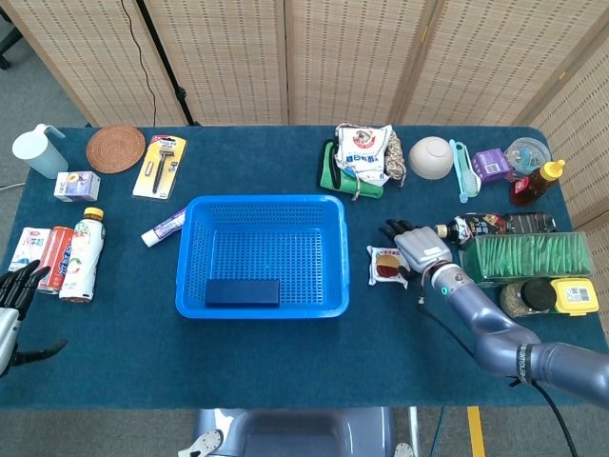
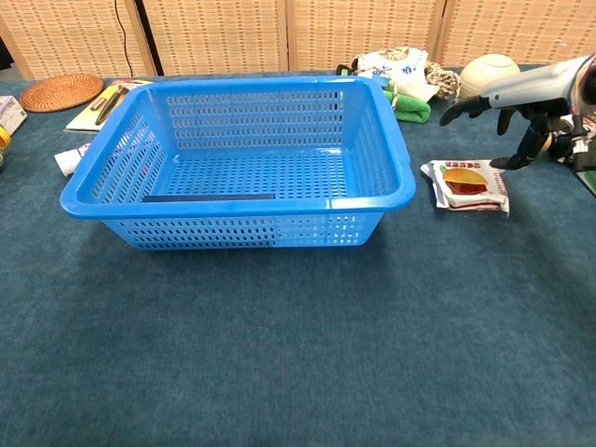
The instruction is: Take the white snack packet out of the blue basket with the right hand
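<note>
We start at the right hand (image 2: 521, 116) — its fingers (image 2: 458, 111) are spread apart and hold nothing, hovering clear above the table (image 2: 279, 354). Just below those fingertips lies the white snack packet (image 2: 466, 184), flat on the cloth, picture side up, not touching the hand. From the head view we see the same thing: the right hand (image 1: 419, 246) sits just beside the packet (image 1: 387, 266), fingers open, packet free.

A little further out from the fingers, on the packet's far side, stands the blue basket (image 2: 237, 163) — the packet is outside it, near its rim but apart. Inside the basket we see only a dark blue flat box (image 1: 243, 291) against the near wall.

Behind the hand we find a white bowl (image 1: 431, 157) and a green cloth (image 1: 347, 176) with a printed bag on it; beside the wrist, a green box (image 1: 523, 255).

Far across the table, the left hand (image 1: 14, 305) rests at the edge, fingers loosely apart, nothing in them, close to a bottle (image 1: 81, 255).
</note>
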Controlling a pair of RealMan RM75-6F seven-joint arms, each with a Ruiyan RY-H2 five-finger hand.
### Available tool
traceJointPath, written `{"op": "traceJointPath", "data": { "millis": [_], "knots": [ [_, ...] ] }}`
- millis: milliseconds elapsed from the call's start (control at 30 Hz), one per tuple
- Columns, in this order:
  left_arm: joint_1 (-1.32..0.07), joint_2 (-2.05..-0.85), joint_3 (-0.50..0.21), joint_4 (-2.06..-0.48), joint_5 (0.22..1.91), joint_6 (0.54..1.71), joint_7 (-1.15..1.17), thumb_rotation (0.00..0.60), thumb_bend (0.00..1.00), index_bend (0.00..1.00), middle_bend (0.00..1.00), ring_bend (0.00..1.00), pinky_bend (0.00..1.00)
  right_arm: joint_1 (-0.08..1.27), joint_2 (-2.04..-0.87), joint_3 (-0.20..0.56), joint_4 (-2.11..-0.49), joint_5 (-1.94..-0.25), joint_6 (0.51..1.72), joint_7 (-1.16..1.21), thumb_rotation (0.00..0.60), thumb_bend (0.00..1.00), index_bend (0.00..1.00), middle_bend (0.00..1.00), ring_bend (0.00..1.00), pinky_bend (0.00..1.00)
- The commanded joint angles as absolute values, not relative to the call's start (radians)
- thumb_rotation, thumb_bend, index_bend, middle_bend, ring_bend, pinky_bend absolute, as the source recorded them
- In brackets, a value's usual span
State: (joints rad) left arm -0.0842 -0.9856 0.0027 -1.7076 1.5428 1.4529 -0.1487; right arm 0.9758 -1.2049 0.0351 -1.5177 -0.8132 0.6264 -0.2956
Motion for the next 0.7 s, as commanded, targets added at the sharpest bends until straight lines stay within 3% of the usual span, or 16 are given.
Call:
{"op": "traceJointPath", "data": {
  "millis": [33, 167, 267, 400, 533, 700],
  "knots": [
    [-0.083, -0.984, 0.004, -1.707, 1.546, 1.456, -0.154, 0.600, 0.06, 0.00, 0.00, 0.00, 0.00, 0.945, -1.079, 0.036, -1.676, -0.842, 0.718, -0.317, 0.600, 0.46, 0.00, 0.00, 0.00, 0.20],
    [-0.079, -0.981, 0.008, -1.705, 1.556, 1.464, -0.165, 0.600, 0.06, 0.00, 0.00, 0.00, 0.00, 0.886, -0.946, 0.044, -1.835, -0.919, 0.840, -0.316, 0.600, 0.46, 0.00, 0.00, 0.00, 0.18],
    [-0.075, -0.979, 0.011, -1.702, 1.566, 1.473, -0.172, 0.600, 0.06, 0.00, 0.00, 0.00, 0.00, 0.805, -0.877, 0.040, -1.917, -1.040, 0.962, -0.285, 0.600, 0.42, 0.00, 0.00, 0.00, 0.09],
    [-0.064, -0.984, 0.009, -1.696, 1.569, 1.499, -0.158, 0.600, 0.06, 0.00, 0.00, 0.00, 0.00, 0.702, -0.851, 0.025, -1.944, -1.194, 1.092, -0.204, 0.600, 0.02, 0.00, 0.00, 0.00, 0.00],
    [-0.045, -0.988, 0.018, -1.691, 1.590, 1.534, -0.171, 0.600, 0.06, 0.00, 0.00, 0.00, 0.00, 0.541, -0.908, -0.024, -1.857, -1.432, 1.330, -0.104, 0.600, 0.00, 0.00, 0.00, 0.00, 0.00],
    [-0.029, -0.985, 0.031, -1.676, 1.616, 1.560, -0.199, 0.600, 0.06, 0.00, 0.00, 0.00, 0.00, 0.426, -0.986, -0.055, -1.744, -1.536, 1.479, -0.053, 0.600, 0.00, 0.00, 0.00, 0.00, 0.00]
  ]
}}
